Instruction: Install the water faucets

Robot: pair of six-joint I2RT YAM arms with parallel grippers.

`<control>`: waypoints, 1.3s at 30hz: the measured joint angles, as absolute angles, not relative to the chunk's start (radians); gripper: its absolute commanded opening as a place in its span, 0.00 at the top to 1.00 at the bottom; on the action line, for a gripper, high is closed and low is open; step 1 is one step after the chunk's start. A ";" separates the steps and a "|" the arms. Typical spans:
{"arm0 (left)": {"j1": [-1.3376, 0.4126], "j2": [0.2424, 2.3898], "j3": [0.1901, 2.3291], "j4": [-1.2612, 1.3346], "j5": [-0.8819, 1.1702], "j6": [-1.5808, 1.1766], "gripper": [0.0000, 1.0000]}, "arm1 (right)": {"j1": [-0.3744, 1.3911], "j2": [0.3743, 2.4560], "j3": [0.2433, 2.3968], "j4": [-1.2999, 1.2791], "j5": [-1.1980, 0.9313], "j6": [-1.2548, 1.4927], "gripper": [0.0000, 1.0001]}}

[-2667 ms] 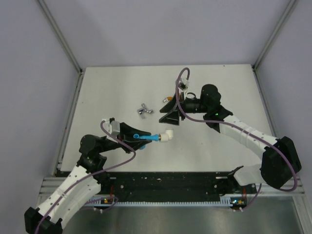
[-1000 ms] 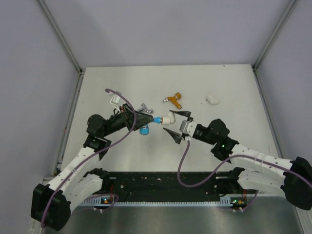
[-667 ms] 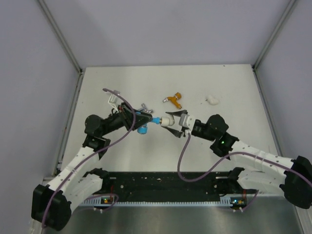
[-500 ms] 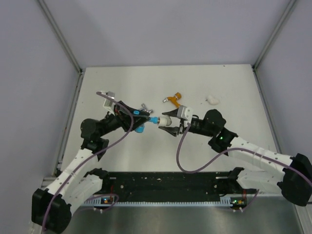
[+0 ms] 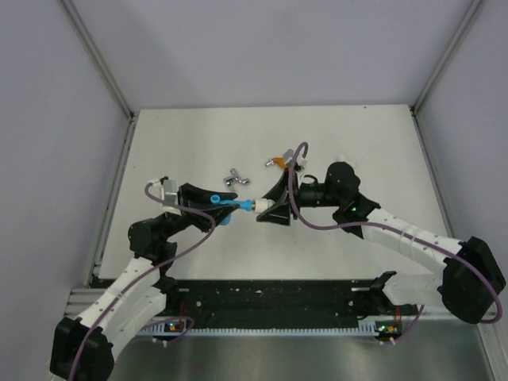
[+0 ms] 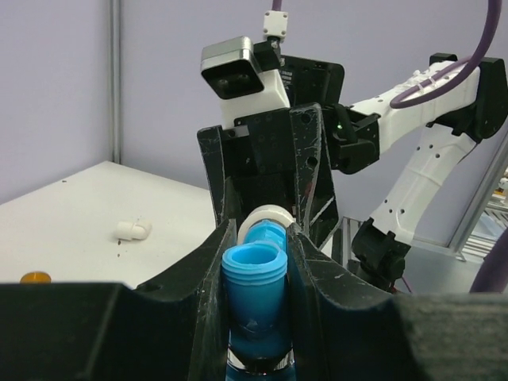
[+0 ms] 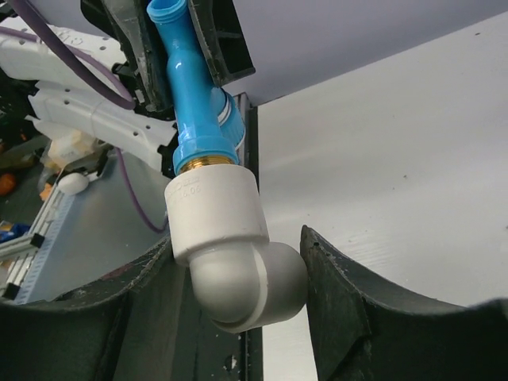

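My left gripper [image 5: 228, 205] is shut on the bright blue faucet [image 5: 225, 206], held above the table. In the left wrist view the blue faucet [image 6: 254, 294] sits tight between both black fingers [image 6: 202, 286], spout mouth up. Its brass threaded end enters a white elbow fitting [image 7: 230, 254]. My right gripper [image 7: 236, 240] is opening around that elbow, a finger on each side of its rounded bend; from above the right gripper [image 5: 267, 208] meets the left nose to nose. The silver faucet [image 5: 236, 178] lies on the table behind them. The orange faucet [image 5: 275, 161] peeks out behind the right wrist.
A second white elbow fitting [image 6: 132, 230] lies on the white table [image 5: 182, 143], seen past the left fingers. Aluminium frame posts [image 5: 97, 55] rise at the back corners, and a black rail [image 5: 270, 298] runs along the near edge.
The right jaws closed on the white elbow, then the right wrist turned over. The left gripper rolled its wrist with the blue faucet and shifted slightly farther back. The right arm now hides the far elbow.
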State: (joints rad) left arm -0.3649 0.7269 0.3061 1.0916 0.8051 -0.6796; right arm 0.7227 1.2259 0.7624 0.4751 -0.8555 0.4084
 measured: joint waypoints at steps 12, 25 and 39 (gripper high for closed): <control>-0.381 0.659 0.312 0.826 0.675 -0.683 1.00 | 0.722 0.956 0.694 0.386 -0.545 0.202 0.01; -0.381 0.732 0.455 0.480 0.477 -0.912 1.00 | 0.869 0.991 0.431 0.721 -0.305 -0.213 0.01; -0.381 0.786 0.495 0.406 0.490 -0.989 1.00 | 0.888 1.153 0.323 1.163 -0.276 -0.359 0.07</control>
State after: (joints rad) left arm -0.3813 0.7860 0.4950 0.4065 0.4904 -0.9894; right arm 0.8875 1.1534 0.3233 1.1625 -0.2764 -0.3592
